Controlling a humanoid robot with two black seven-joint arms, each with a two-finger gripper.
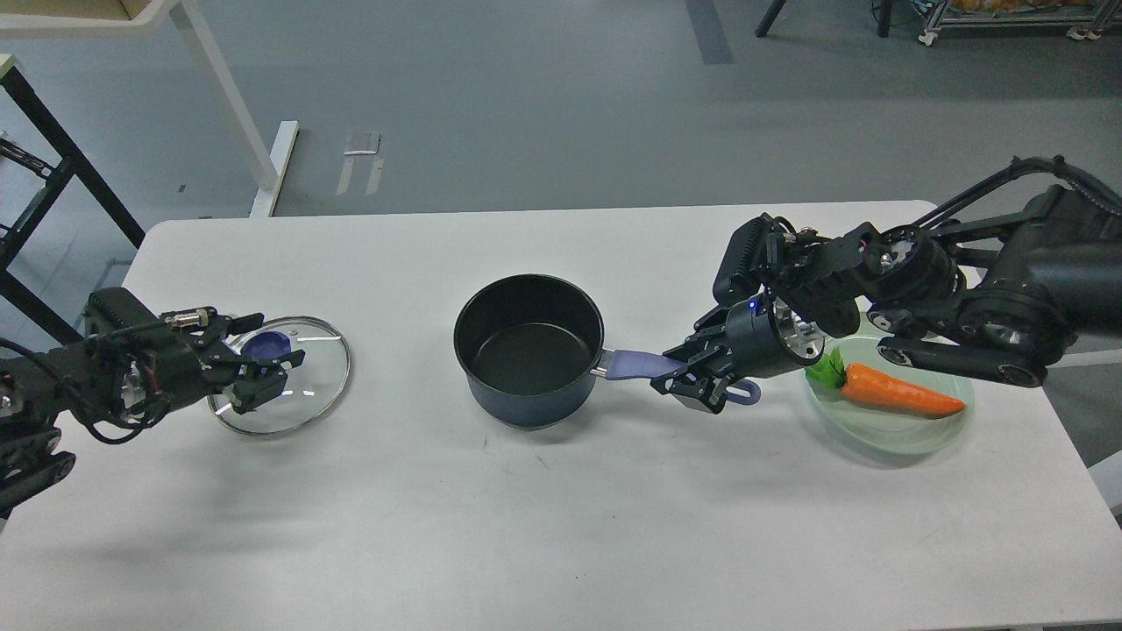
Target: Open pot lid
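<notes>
Small dark navy saucepan (529, 352) stands uncovered at middle of white table (561, 526), black inside visible. Round clear glass lid with steel rim (307, 386) lies flat well to its left. Left gripper (263, 368) over lid, fingers around blue-purple knob (267, 343); grip unclear. Right gripper (679, 379) sits open at long periwinkle handle (635, 364). Orange toy carrot (898, 393) on pale green plate (903, 434), far right.
</notes>
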